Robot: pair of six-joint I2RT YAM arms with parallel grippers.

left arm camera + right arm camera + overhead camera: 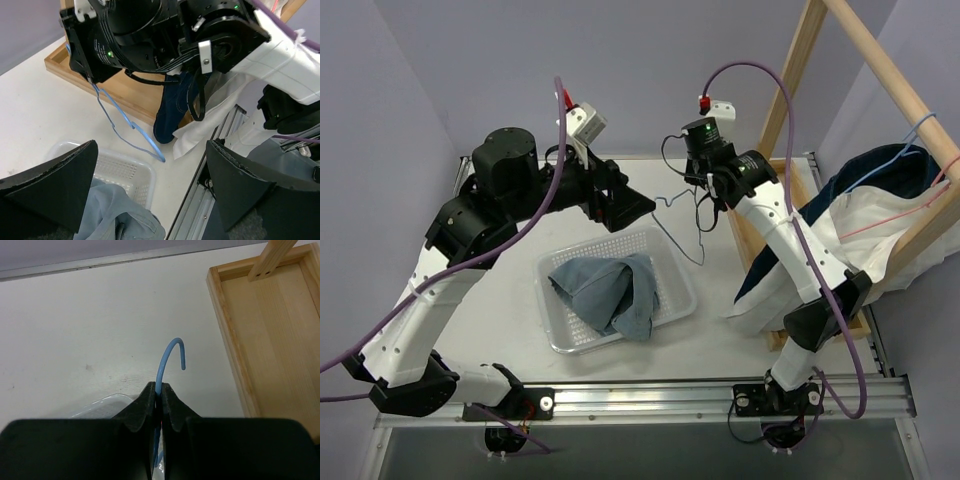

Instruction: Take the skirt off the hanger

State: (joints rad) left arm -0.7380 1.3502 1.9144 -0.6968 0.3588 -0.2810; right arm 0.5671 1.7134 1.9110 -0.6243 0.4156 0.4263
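Soft, crumpled denim skirt (610, 285) lies in the clear perforated plastic basket (578, 335); right gripper (158, 387) is pinched tight on the thin blue wire hanger (162, 362); left gripper (638, 207) gapes wide, empty

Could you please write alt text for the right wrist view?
The right end effector is shut on a blue wire hanger, its hook curving upward. Beneath lie a white table and a wooden rack base at right.
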